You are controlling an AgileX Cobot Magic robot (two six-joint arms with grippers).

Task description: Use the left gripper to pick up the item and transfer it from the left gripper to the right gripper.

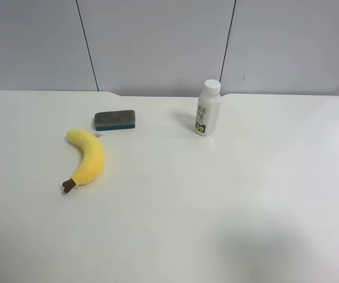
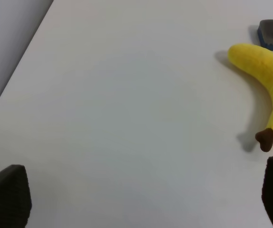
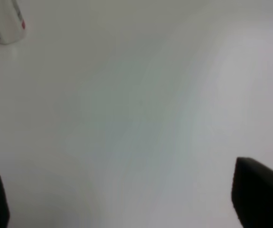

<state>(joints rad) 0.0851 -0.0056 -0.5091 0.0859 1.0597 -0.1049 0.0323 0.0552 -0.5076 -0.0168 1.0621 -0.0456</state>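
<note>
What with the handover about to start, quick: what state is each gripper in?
Left gripper: open, holding nothing.
Right gripper: open, holding nothing.

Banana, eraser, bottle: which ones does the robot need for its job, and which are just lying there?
For the job (a guess, since the item isn't named):
- banana, closest to the open left gripper
- right gripper, open, to receive it

Just lying about:
- eraser
- bottle
</note>
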